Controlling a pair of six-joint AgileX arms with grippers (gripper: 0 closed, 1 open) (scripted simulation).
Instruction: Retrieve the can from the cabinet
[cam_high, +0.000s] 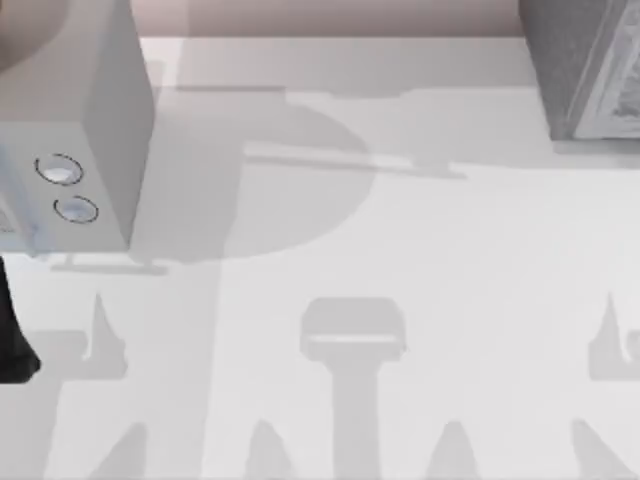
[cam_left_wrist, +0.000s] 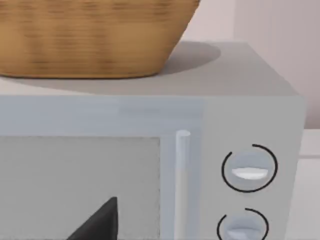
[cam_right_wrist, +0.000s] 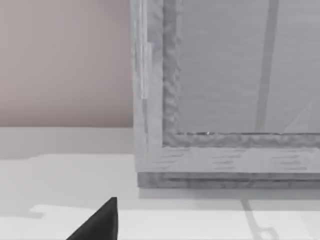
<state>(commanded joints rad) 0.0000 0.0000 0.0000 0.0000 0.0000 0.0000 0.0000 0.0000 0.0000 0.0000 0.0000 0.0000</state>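
From above, the white table (cam_high: 400, 250) carries two boxes at its far corners: on the left stands a plain light grey box (cam_high: 100, 120) with two round ringed dials (cam_high: 66, 188) on its front, and at the far right sits the cabinet (cam_high: 585, 65), dark grey and speckled, with a pale front edge facing the table. The middle of the table lies bare between them, crossed by soft grey shadows of the arms. A dark piece of the left arm (cam_high: 12, 340) shows at the left edge, just in front of the light grey box. In the left wrist view, the light grey box fills the frame close up, with its door window, a pale vertical handle (cam_left_wrist: 182, 180) and the two dials to one side; a woven basket (cam_left_wrist: 95, 35) rests on its top. One dark fingertip of the left gripper (cam_left_wrist: 100, 222) shows against the door window, and how far its fingers stand apart cannot be told. In the right wrist view, the cabinet's white-framed front panel (cam_right_wrist: 235, 70) faces the camera, closed, resting on the table near the wall. One dark fingertip of the right gripper (cam_right_wrist: 100, 222) shows over the table, short of the cabinet; its opening cannot be told either.
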